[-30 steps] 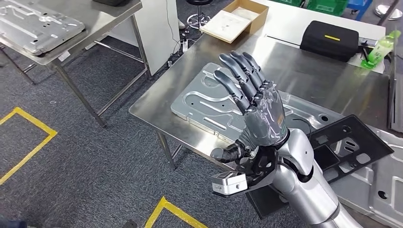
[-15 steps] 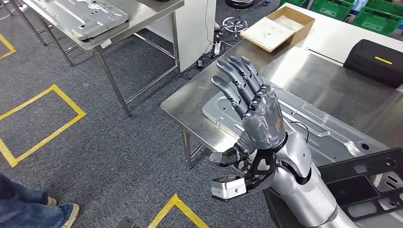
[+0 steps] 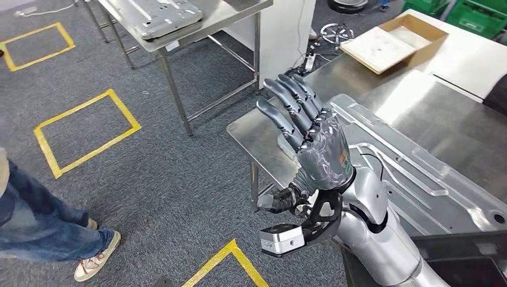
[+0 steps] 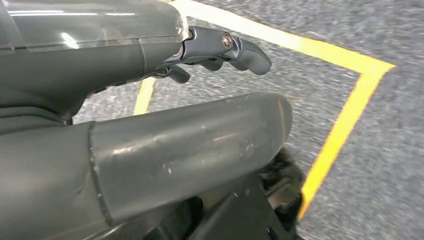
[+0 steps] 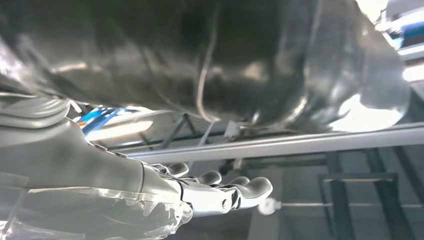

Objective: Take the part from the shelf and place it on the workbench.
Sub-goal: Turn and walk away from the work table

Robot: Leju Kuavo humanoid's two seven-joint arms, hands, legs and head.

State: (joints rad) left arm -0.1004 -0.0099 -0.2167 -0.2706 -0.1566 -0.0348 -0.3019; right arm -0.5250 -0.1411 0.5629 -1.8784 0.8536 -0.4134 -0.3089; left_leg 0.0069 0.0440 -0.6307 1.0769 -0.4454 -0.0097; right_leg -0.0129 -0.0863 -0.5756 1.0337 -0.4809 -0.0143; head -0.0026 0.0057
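Note:
My right hand (image 3: 317,149) is raised in front of the head view, fingers straight and spread, holding nothing. It hovers over the near left corner of the steel workbench (image 3: 263,140). A large silver stamped plate (image 3: 406,161) lies on that bench. The black frame-shaped part (image 3: 472,263) lies at the bottom right, behind my right forearm and mostly cut off by the picture's edge. In the right wrist view the same hand (image 5: 150,190) has its fingers stretched out and empty. My left hand (image 4: 165,125) hangs above the grey carpet, fingers loosely extended with nothing in them.
A second steel table (image 3: 197,27) carrying another silver plate stands at the back left. A cardboard box (image 3: 394,42) sits on a white surface behind the workbench. Yellow tape squares (image 3: 84,131) mark the carpet. A person's legs and shoe (image 3: 42,227) are at the left edge.
The camera has turned left, so the whole scene has slid to the right. The black part has moved toward the bottom right corner and a person's legs have come in. My right hand keeps its pose.

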